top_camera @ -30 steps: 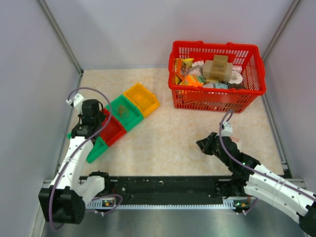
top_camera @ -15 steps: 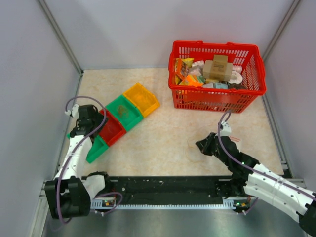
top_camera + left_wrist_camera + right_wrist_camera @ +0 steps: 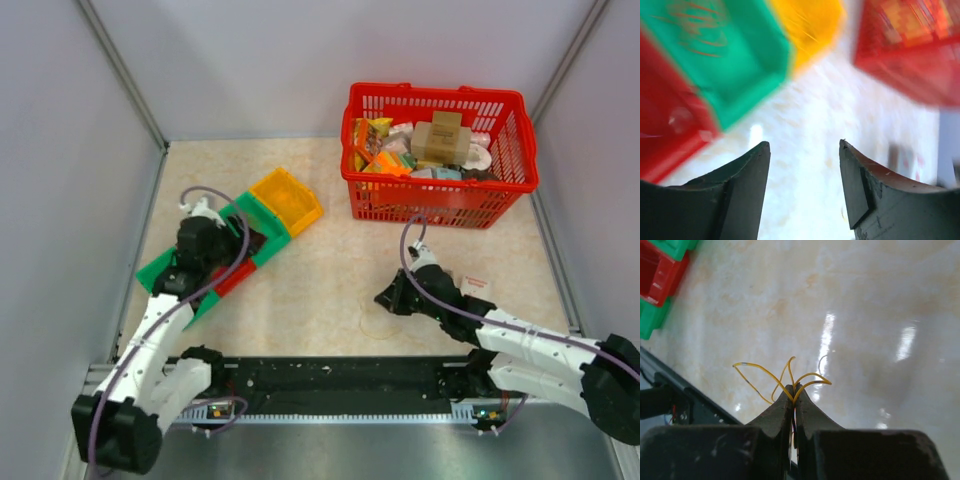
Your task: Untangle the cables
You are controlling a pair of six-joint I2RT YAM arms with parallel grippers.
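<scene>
Thin yellow cables (image 3: pixel 771 375) fan out in loops from the tips of my right gripper (image 3: pixel 794 388), which is shut on them just above the table. From above, that gripper (image 3: pixel 386 298) is left of the table's middle-right, with faint yellow loops (image 3: pixel 375 322) under it. More thin orange cables (image 3: pixel 700 17) lie in a green bin (image 3: pixel 735 60), blurred in the left wrist view. My left gripper (image 3: pixel 804 147) is open and empty. Seen from above, it (image 3: pixel 207 240) hovers over the row of colour bins.
A row of bins runs diagonally at the left: yellow (image 3: pixel 287 198), green (image 3: pixel 262 218), red (image 3: pixel 232 278), green (image 3: pixel 158 268). A red basket (image 3: pixel 437 195) full of packages stands at the back right. A small white card (image 3: pixel 473 284) lies near the right arm.
My left arm swung right from the bins' left end to above them, and its jaws opened. My right gripper moved left with the yellow cables still pinched.
</scene>
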